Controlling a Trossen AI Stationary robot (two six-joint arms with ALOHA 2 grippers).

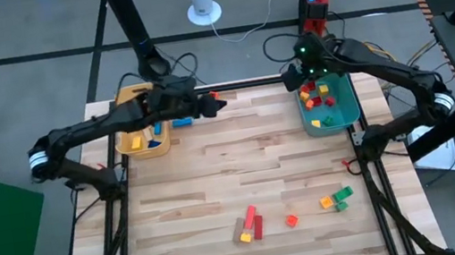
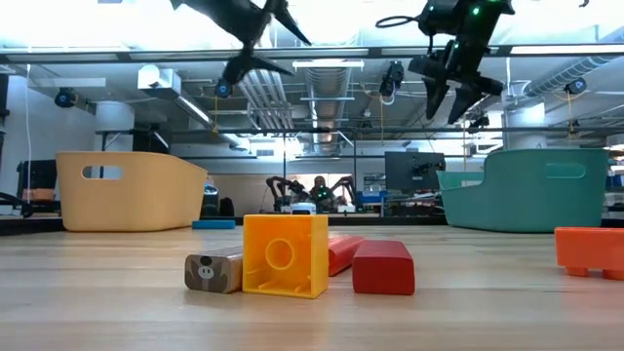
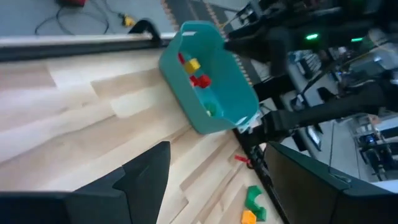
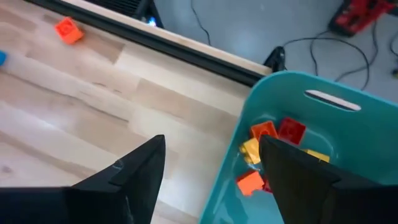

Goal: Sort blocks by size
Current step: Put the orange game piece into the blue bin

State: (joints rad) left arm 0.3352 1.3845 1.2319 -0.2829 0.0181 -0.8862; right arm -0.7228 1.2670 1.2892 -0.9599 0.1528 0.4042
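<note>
Desk [image 1: 243, 170]: pale wood planks, filling the centre of the high view; both arms reach in from its sides toward the upper edge.

Left arm: stretched from mid-left across the yellow bin [image 1: 133, 144] at upper left; left end effector [image 1: 213, 104] past the bin's rim, above bare wood; fingers spread wide, nothing between them in the wrist view.

Right arm: bent in from the right edge, elbow low, wrist raised; right end effector [image 1: 296, 79] at the upper left corner of the teal bin [image 1: 347, 106], upper right; fingers wide apart, holding nothing; low view shows it hanging well above the desk.

Blocks: red, yellow and orange short ones [image 1: 320, 95] in the teal bin; blue pieces [image 1: 156, 131] in the yellow bin; a red-and-yellow cluster [image 1: 249, 225] at lower centre; a single orange cube [image 1: 291, 220] just right of it; green and orange pieces [image 1: 337, 198] further right.
</note>
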